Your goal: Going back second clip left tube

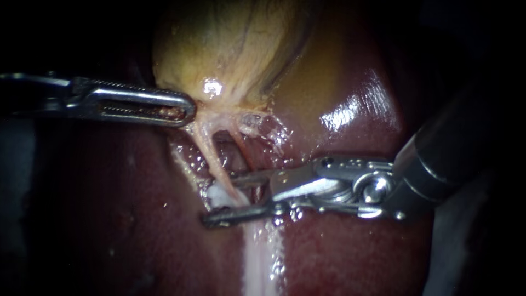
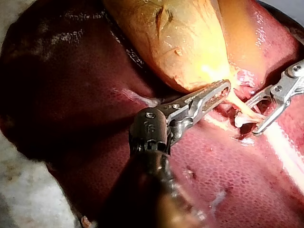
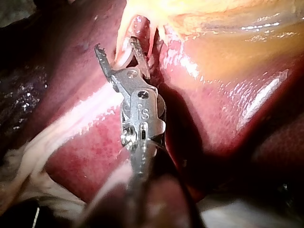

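Right instrument (image 1: 220, 199) straddles left tube (image 1: 208, 151) beside clip (image 1: 216, 194)

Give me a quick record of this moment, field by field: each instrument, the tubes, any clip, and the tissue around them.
left instrument: tip at the gallbladder's lower end
right instrument: jaws open, one on either side of the left tube
left tube: pale, runs from the gallbladder down between the right instrument's jaws
clip: white, on the left tube, between the open jaws
right tube: beside the left tube, outside the jaws
gallbladder: yellowish, where the tubes begin
liver: dark red, glossy, beneath everything
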Available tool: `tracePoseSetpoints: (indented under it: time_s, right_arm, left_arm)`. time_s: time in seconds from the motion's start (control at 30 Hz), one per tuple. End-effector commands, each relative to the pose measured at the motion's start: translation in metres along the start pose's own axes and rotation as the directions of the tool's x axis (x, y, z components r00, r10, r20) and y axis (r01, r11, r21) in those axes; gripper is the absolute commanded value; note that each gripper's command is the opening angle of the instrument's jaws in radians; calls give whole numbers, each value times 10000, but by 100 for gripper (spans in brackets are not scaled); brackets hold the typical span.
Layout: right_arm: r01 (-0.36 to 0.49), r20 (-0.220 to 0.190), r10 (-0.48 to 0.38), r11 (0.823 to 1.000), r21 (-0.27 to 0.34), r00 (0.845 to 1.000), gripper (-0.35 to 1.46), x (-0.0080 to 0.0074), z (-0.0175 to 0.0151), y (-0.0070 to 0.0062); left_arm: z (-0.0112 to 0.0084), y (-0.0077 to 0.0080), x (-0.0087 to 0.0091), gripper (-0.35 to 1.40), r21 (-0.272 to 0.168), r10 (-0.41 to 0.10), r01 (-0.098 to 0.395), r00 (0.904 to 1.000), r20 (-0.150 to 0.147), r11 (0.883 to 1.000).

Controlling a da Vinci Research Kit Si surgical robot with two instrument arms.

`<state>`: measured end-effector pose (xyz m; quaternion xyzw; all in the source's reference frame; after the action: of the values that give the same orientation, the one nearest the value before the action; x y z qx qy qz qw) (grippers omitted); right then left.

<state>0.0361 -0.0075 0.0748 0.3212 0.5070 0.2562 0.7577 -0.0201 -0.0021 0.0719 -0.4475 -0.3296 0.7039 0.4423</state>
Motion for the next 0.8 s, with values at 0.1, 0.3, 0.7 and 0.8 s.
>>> tracePoseSetpoints:
  time_s: [0.1,0.3,0.7,0.8]
  right_arm:
    - [-2,-12,2,10000,-39,10000,49,0,-5,0]
    - [10,3,-10,10000,6,10000,49,-3,-14,-2]
    - [63,65,-64,9998,188,10000,49,-7,-7,-8]
    - [139,91,-141,9995,274,9999,49,-8,-2,-10]
  left_arm:
    - [0,0,0,-35,-5,4,-4,10000,5,10000]
    - [0,0,0,-35,-5,4,-4,10000,5,10000]
    - [0,1,0,-35,-5,3,-3,10000,5,10000]
    - [0,1,0,-35,-4,3,-3,10000,4,10000]
